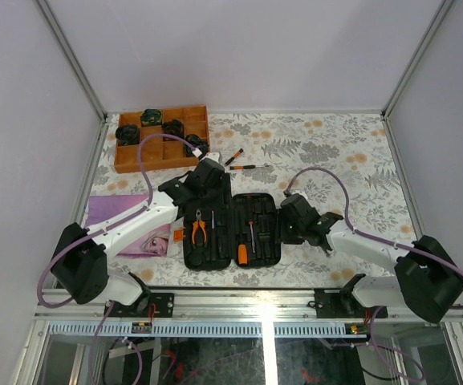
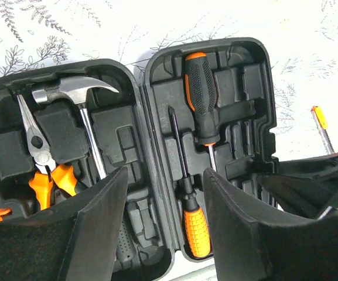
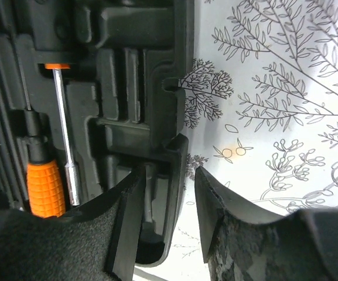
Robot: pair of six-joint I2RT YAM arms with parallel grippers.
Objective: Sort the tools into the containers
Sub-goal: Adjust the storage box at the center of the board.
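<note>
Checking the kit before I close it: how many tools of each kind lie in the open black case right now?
Hammer: 1
Pliers: 1
Screwdrivers: 2
Total: 4

I note a wooden tray far-left on the floral table, dark items inside; purple cloth near-left.
</note>
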